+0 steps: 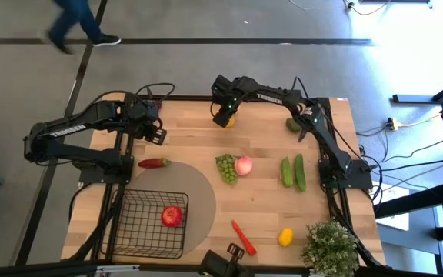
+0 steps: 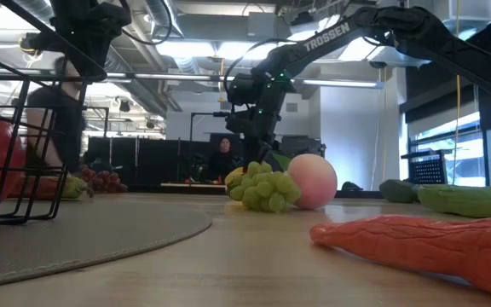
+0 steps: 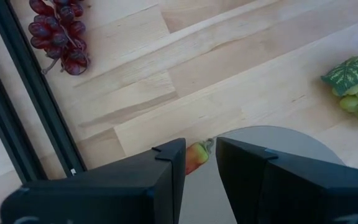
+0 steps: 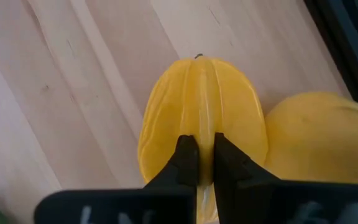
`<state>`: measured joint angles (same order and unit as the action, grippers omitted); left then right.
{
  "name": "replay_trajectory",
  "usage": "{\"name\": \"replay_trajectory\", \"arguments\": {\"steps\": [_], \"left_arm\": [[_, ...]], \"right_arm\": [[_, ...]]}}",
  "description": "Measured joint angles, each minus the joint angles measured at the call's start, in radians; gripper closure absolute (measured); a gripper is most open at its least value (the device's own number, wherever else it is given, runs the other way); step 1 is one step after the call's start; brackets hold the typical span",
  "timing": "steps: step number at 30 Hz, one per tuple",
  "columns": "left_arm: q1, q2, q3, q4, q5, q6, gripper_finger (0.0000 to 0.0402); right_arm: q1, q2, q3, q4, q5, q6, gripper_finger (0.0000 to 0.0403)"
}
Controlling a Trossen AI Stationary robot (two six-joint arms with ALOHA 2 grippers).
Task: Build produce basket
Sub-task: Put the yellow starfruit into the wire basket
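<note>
The black wire basket (image 1: 133,231) stands at the near left, partly on a round tan mat (image 1: 198,196), with a red apple (image 1: 171,216) inside. At the far edge, my right gripper (image 4: 205,149) points down and is shut on a ribbed yellow fruit (image 4: 185,118). A second yellow fruit (image 4: 316,137) lies right beside it. My left gripper (image 3: 201,152) hovers open above a red-orange pepper (image 3: 194,157) at the mat's edge and touches nothing. Green grapes (image 1: 226,168) and a pink peach (image 1: 243,165) lie mid-table. Purple grapes (image 3: 61,34) lie beyond the pepper. My right gripper pinches the raised middle ridge (image 4: 205,127) of the ribbed yellow fruit between its two fingertips. The fingers come steeply from above and stand on either side of the ridge. The fruit lies on the wooden table top against the other yellow fruit.
Two green cucumbers (image 1: 293,171) lie right of centre. A red chili (image 1: 242,236) and a lemon (image 1: 285,236) lie near the front edge. A bushy potted plant (image 1: 329,246) fills the near right corner. A dark green fruit (image 1: 293,124) lies at the far right. A person walks beyond the table.
</note>
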<state>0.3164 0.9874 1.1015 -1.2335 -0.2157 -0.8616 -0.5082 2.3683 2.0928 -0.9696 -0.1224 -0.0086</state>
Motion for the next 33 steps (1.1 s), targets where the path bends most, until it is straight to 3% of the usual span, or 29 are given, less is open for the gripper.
{"name": "replay_trajectory", "arguments": {"steps": [7, 14, 23, 29, 33], "left_arm": [[0.0, 0.0, 0.0, 0.0, -0.003, 0.001, 0.0321], [0.0, 0.0, 0.0, 0.0, -0.004, 0.111, 0.0321], [-0.002, -0.026, -0.002, 0.039, -0.007, 0.556, 0.0321], [-0.003, -0.047, -0.002, 0.178, -0.001, 0.885, 0.0321], [-0.003, -0.053, -0.001, 0.229, 0.0, 0.995, 0.0321]], "right_arm": [[0.03, -0.005, 0.077, -0.05, 0.0, -0.064, 0.0395], [0.114, -0.008, 0.227, -0.156, 0.112, -0.098, 0.0397], [0.261, -0.044, 0.263, -0.169, 0.283, -0.026, 0.0397], [0.357, -0.045, 0.262, -0.146, 0.444, -0.052, 0.0397], [0.4, -0.045, 0.262, -0.142, 0.552, -0.084, 0.0397]]}}
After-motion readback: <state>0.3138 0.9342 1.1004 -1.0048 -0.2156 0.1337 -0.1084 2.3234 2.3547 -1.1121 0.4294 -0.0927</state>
